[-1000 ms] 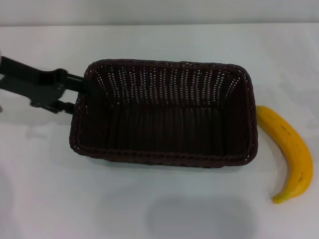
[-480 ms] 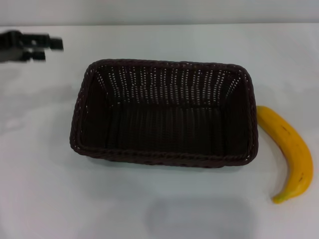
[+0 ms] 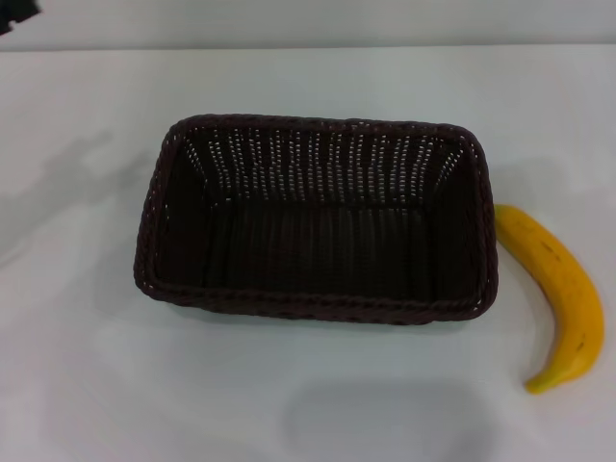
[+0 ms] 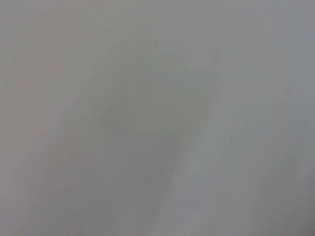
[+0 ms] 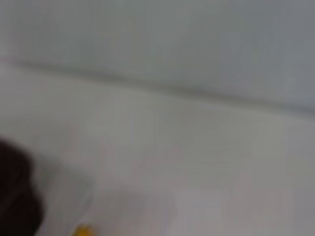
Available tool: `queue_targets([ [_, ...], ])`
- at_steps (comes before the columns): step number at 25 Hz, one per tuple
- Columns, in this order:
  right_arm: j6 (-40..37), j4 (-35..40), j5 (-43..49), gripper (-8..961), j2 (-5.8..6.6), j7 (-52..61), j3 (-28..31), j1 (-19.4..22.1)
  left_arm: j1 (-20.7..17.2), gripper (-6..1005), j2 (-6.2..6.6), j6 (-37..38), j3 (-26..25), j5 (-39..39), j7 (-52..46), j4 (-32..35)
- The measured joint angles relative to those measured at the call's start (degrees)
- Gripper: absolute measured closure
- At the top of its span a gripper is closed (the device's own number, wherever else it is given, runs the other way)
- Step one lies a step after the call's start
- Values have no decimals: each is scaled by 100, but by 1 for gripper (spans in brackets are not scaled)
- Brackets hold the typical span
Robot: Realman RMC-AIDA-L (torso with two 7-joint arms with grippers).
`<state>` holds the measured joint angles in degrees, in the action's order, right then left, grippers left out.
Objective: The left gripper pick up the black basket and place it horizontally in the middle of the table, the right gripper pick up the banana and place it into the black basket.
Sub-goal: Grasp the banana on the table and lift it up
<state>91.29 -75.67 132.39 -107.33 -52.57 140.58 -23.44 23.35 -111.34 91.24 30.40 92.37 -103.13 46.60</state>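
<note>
The basket [image 3: 318, 219] sits in the middle of the head view, on the white worktop [image 3: 289, 404]. Its long side runs across the frame, from left to right. It is dark, almost black, and woven, with a braided rim and round corners. It has nothing in it. Little spots of light show through the holes in its far wall.

The banana [image 3: 556, 292] lies at the right of the frame, on the worktop. Its top end is just beside the right end of the basket; I cannot tell if they touch. It curves down to the lower right, and its tip points to the lower left. It is yellow with a few small brown specks.

Only a small dark bit of the left tool [image 3: 17, 12] peeks in at the upper left corner of the head view. It is well apart from the basket. I cannot tell how wide it is spread, but it has hold of nothing.

The right tool does not show in any view, so its state cannot be told.

The left wrist view shows only plain grey.

The right wrist view shows the pale worktop, a dark bit of the basket [image 5: 15, 196] at the lower left, and a tiny yellow bit of the banana [image 5: 84, 230] at the bottom edge.
</note>
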Motion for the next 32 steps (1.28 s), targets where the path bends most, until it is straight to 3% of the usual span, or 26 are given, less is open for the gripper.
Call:
queue_targets([
  [4,600,-68,684,102,-97,503,-232,-347,-212,124,-150,-110,-111,-242,486,-12],
  [9,938,-292,1223,102,-247,1186,-1017,-549,-347,124,-322,-141,-472,-259,895,-80],
  [13,990,-417,1512,102,-409,1708,-1742,-721,-411,124,-343,-171,-554,-261,1055,-191],
  [17,1008,-508,2040,102,-721,2078,-2144,-884,-459,124,-323,-178,-635,-265,1094,-223],
  [19,978,-565,2218,102,-792,2252,-2419,-894,-462,124,-311,-178,-739,-258,1104,-227],
  [23,839,-574,2247,103,-802,2776,-3022,-881,-463,124,-273,-178,-803,-244,1139,-207],
  [32,659,-509,1896,103,-816,3404,-3326,-956,-537,125,-89,-178,-808,-218,1211,-204],
])
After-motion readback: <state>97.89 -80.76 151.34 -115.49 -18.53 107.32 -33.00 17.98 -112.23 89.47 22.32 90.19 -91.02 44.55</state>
